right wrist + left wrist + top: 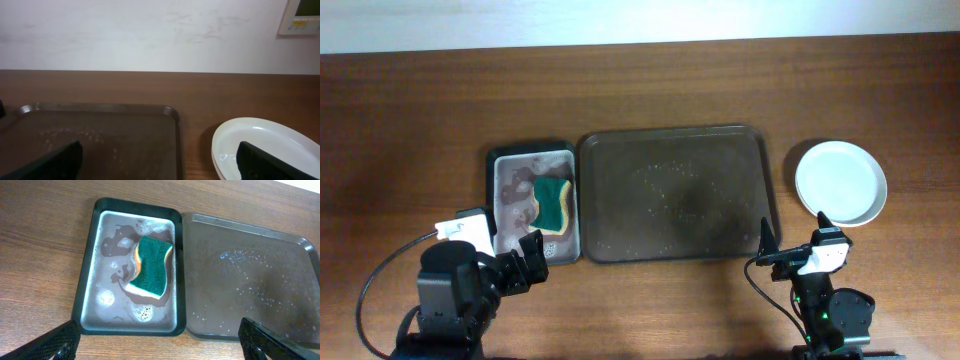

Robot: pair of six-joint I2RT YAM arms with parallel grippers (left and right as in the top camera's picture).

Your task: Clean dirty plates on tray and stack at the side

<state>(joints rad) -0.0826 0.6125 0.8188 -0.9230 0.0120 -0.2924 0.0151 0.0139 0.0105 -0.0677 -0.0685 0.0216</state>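
The dark brown tray [672, 193] lies mid-table, wet with droplets and holding no plates; it also shows in the left wrist view [250, 280] and the right wrist view [100, 135]. A stack of plain white plates [840, 182] sits on the table right of the tray, also seen in the right wrist view [265, 145]. My left gripper [530, 258] is open and empty near the front of the grey pan. My right gripper [792, 245] is open and empty, in front of the tray's right corner and the plates.
A grey metal pan with black rim [510, 200] stands left of the tray, holding soapy water and a green and yellow sponge [553, 203], also seen in the left wrist view [151, 265]. A white wall runs behind the table.
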